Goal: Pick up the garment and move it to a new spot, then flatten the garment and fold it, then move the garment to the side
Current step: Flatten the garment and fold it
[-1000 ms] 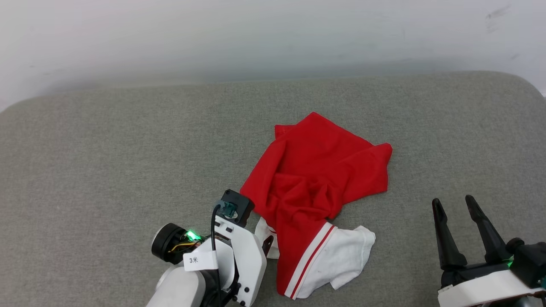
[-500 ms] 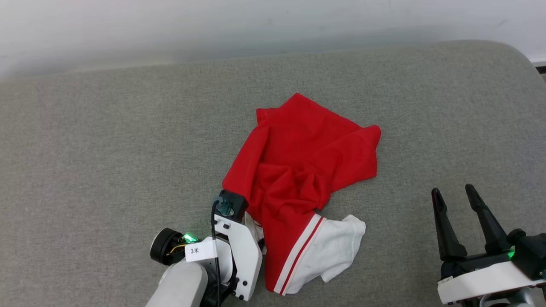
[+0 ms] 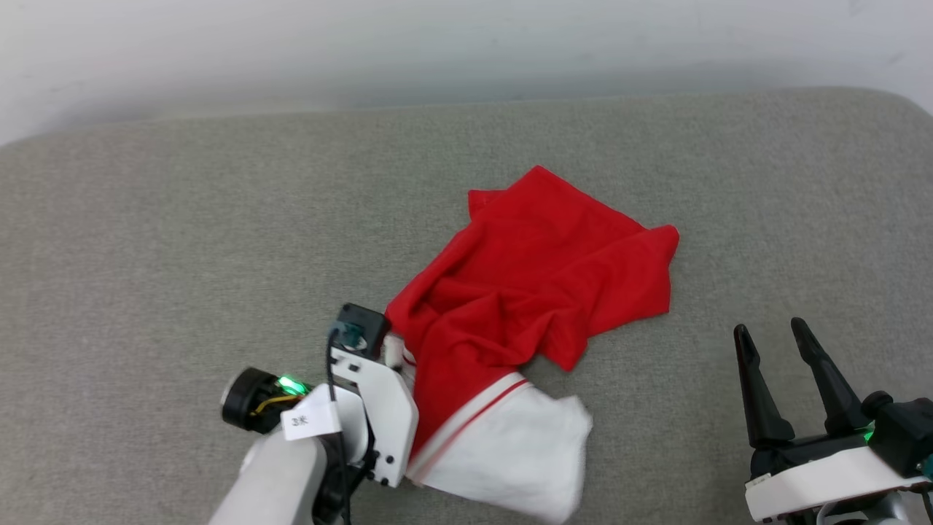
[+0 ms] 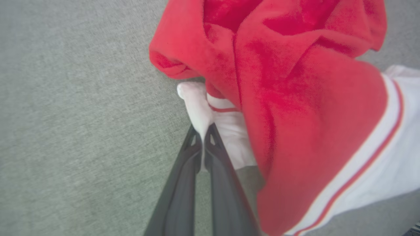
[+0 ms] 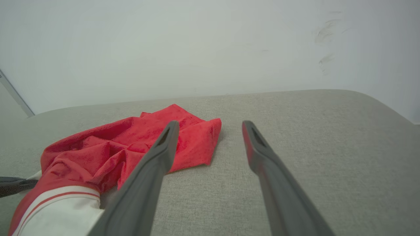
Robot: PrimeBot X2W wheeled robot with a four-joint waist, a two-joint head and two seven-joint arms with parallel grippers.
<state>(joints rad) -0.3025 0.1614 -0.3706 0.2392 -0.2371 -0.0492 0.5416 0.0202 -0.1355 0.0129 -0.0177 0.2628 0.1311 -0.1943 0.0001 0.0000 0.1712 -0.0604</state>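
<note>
Two arms in shot: left gripper (image 4: 203, 131) was clamped on a white sleeve edge of the garment (image 3: 539, 284), crumpled mid grey cushion (image 3: 146, 255); right gripper (image 3: 769, 328) had fingers apart, well right of it.

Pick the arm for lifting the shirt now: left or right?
Left. The left gripper is shut on a white sleeve of the shirt; the right gripper stands open, off to the side, clear of it.
</note>
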